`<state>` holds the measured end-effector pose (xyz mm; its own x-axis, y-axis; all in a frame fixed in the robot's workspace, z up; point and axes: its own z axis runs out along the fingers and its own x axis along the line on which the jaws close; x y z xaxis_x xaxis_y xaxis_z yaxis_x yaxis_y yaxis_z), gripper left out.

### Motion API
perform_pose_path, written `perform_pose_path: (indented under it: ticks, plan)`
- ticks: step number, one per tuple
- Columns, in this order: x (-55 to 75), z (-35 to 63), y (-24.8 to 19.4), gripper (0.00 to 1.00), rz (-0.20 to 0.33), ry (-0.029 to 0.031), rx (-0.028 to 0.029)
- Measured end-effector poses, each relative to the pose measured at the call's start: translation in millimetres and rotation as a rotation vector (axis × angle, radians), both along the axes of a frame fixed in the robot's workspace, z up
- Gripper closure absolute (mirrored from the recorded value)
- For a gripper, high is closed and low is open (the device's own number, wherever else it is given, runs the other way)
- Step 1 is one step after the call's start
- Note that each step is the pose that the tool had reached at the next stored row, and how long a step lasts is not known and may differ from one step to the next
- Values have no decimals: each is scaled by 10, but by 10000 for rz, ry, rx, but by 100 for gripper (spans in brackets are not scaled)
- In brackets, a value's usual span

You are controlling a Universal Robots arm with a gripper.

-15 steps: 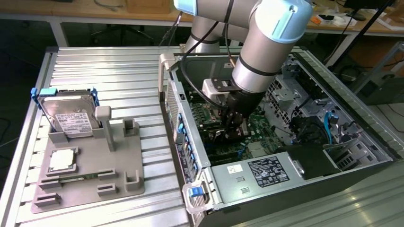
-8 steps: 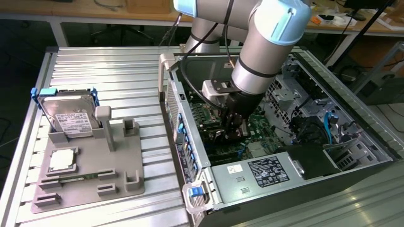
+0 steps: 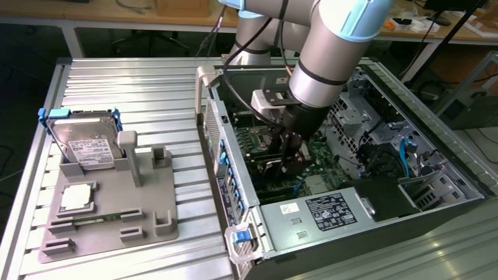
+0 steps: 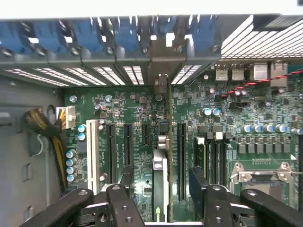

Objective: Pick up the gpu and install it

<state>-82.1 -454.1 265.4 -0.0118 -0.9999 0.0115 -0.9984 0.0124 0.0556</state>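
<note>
Gpu (image 4: 161, 175) edge-on in motherboard (image 4: 142, 118) slot (face hidden), gripper (image 4: 161, 198) jaws apart.

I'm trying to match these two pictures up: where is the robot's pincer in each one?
Exterior view: the pincer reaches down over the green motherboard.
Wrist view: its black fingers stand open in the foreground, flanking the upright gpu.
Shared landmark: the green motherboard.
</note>
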Motion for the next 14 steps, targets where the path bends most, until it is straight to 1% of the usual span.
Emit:
perform_pose_path:
  ticks: [3,5,12,13,14]
  plan:
    - [0,67,0,42,0,0,0]
    - [0,94,0,42,0,-1,1]
    - [0,104,0,42,0,0,0]
    - [0,104,0,43,0,0,0]
    - [0,104,0,49,1,0,0]
